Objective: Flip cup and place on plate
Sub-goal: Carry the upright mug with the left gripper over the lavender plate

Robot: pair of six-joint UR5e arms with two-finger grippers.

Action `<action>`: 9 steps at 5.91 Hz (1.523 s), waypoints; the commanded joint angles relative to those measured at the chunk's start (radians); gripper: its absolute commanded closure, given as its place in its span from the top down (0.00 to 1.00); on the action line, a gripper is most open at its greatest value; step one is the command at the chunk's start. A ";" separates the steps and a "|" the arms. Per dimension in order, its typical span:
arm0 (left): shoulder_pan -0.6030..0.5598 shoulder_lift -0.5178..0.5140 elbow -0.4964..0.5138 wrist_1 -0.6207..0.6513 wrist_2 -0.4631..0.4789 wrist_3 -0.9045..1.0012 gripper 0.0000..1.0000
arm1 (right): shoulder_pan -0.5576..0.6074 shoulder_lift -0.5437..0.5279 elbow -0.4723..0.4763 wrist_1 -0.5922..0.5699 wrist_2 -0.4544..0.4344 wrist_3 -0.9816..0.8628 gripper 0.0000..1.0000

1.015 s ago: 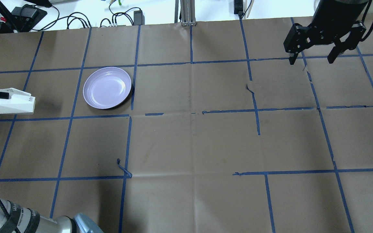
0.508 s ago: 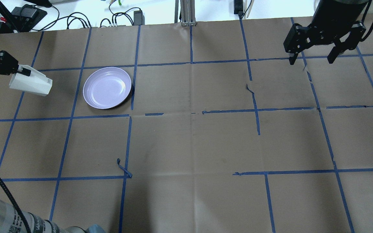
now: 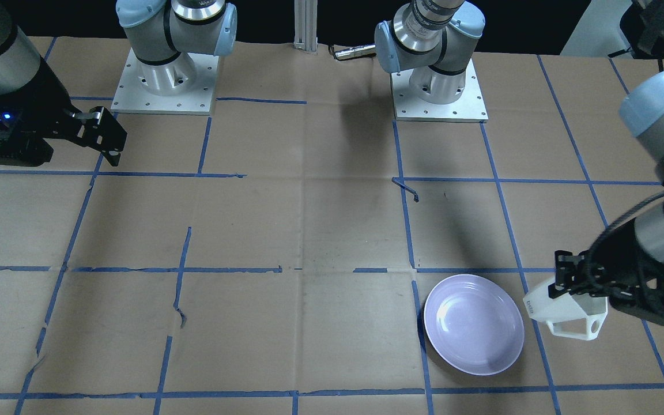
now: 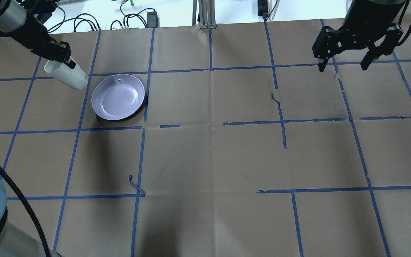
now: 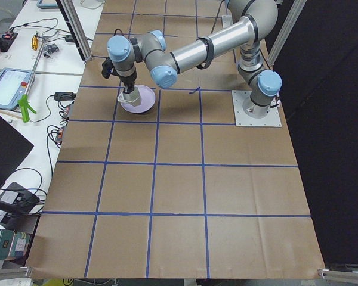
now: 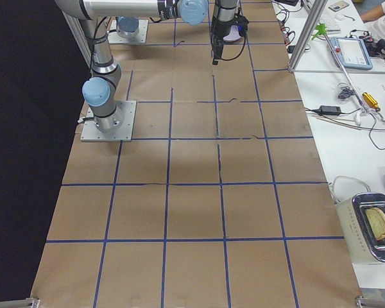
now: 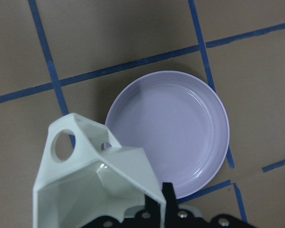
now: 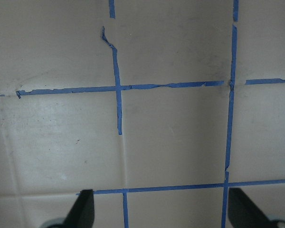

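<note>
The cup (image 4: 68, 75) is off the table and in the air, tilted with its narrow base angled down toward the plate (image 4: 118, 96). In the left wrist view its open mouth faces the camera, so it is nearly the right way up. It hangs just beside the plate's rim, on the side toward the robot's left, not over the middle. The left gripper (image 4: 62, 61) is clamped on the cup's wall near the rim, with 1 finger (image 7: 166, 199) showing at the edge of the mouth and the handle sticking out to the side. So the flip looks close to done, and the step in hand reads as the carry-over to the plate. The next move calls for a short shift inward until the base sits above the plate's flat centre, levelling the cup, then a gentle descent before the jaws let go. The right gripper (image 4: 343, 66) hangs well apart at the far side of the paper-covered table (image 4: 212, 160), jaws spread wide and holding nothing.
</note>
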 commanded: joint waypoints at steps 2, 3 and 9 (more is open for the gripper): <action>-0.129 -0.077 -0.062 0.185 0.131 -0.048 0.00 | 0.000 0.000 0.000 0.000 0.000 0.000 1.00; -0.164 -0.083 -0.096 0.223 0.171 -0.051 0.00 | 0.000 0.000 0.000 0.000 0.000 0.000 1.00; -0.212 -0.066 -0.188 0.268 0.176 -0.065 0.01 | 0.000 0.000 0.000 0.000 0.000 0.000 1.00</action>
